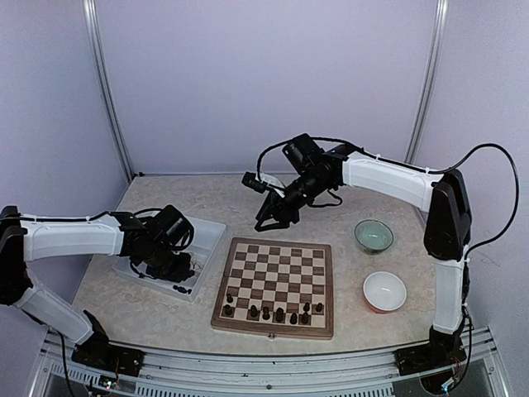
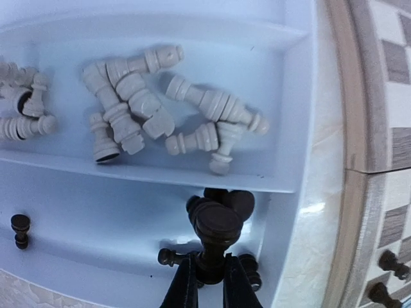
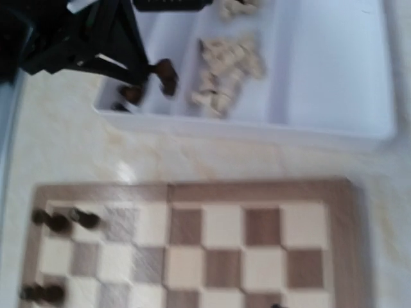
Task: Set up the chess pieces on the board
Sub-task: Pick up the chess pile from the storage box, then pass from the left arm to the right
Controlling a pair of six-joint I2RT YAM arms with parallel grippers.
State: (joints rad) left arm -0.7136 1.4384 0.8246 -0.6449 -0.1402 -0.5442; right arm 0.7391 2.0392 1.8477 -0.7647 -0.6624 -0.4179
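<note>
Left wrist view: the left hand (image 2: 207, 276) pinches a dark chess piece (image 2: 215, 224) between its two fingers (image 2: 183, 289), holding it over the near compartment of a white tray (image 2: 289, 83), where a few more dark pieces (image 2: 20, 230) lie scattered. In the next compartment, pale chess pieces (image 2: 144, 106) lie in a heap on their sides. From the top external camera, the tray sits just left of the board (image 1: 277, 269), which lies in the middle of the marbled surface (image 1: 207, 194). A row of dark chessmen (image 1: 266, 313) stands along the board's near edge, a few dark pawns stand in the second row, and the rest of its squares are bare. The right hand (image 1: 269, 222) hangs above the board's far edge; its fingers are partly spread. A green bowl (image 1: 374, 236) and a white bowl (image 1: 385, 291) stand to the right of the board.
</note>
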